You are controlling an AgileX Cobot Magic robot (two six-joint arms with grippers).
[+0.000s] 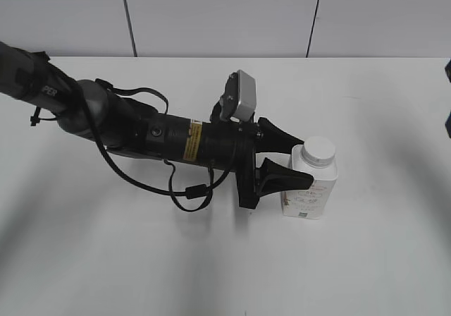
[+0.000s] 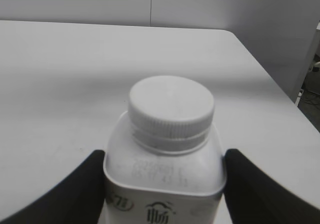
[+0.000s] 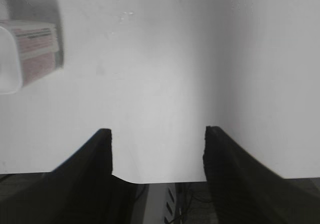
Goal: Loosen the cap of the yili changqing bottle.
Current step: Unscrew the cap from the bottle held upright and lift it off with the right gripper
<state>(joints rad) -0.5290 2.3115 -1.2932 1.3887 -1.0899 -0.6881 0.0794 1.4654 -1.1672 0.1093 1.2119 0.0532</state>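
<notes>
The yili changqing bottle [image 1: 310,196] stands upright on the white table, right of centre, white with pink-red print. Its white ribbed cap [image 1: 318,151] sits on the neck. My left gripper [image 1: 304,162] reaches in from the left, and its black fingers press both sides of the bottle's body just below the shoulders. The left wrist view shows the cap [image 2: 171,101] above the gripped bottle [image 2: 165,184] with the left gripper [image 2: 164,159] shut on it. My right gripper [image 3: 158,133] is open and empty above the table's edge, far from the bottle [image 3: 27,54].
The left arm's black cable [image 1: 187,196] loops down onto the table [image 1: 106,259]. A dark object [image 1: 448,97] shows at the right border of the exterior view. In the right wrist view the table's edge [image 3: 165,176] runs just below the fingers.
</notes>
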